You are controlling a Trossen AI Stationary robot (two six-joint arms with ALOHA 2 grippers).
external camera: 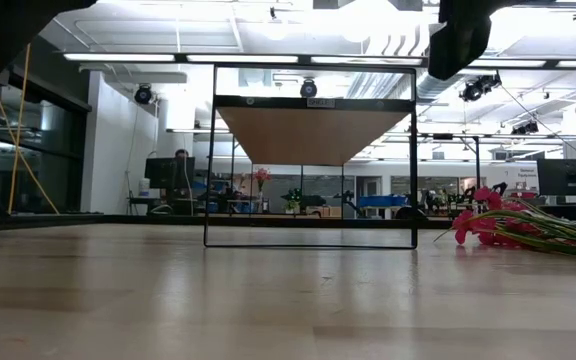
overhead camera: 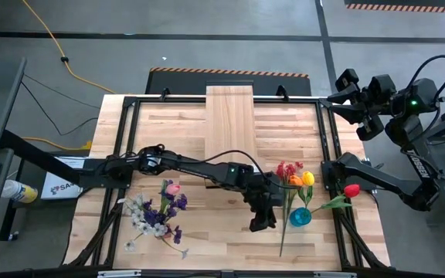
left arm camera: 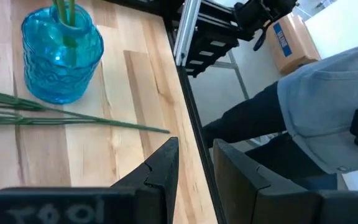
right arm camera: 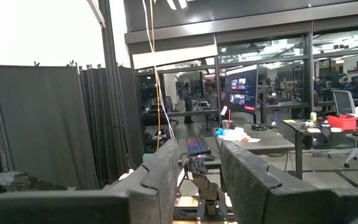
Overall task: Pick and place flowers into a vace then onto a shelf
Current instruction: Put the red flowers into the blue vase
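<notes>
A blue glass vase [overhead camera: 300,217] [left arm camera: 61,53] stands upright on the table's right part with green stems [left arm camera: 64,12] in it; a red tulip [overhead camera: 351,190] leans out toward the right. Orange and yellow tulips [overhead camera: 305,180] stand in it too, and beside it a red spray [overhead camera: 284,170] lies on the table, its stems [left arm camera: 73,118] running past the vase. More flowers [overhead camera: 157,212] lie at the near left. My left gripper [overhead camera: 261,222] [left arm camera: 196,146] hangs open just left of the vase, nothing between its fingers. My right gripper [overhead camera: 346,104] [right arm camera: 197,146] waits open, raised beyond the far right corner.
The pale wood shelf [overhead camera: 230,116] stands at the middle of the far edge. A black metal frame [overhead camera: 324,139] borders the table. A person in grey and dark clothes [left arm camera: 328,112] stands just off the table's edge. Pink blossoms [external camera: 488,225] show at the right in the low view.
</notes>
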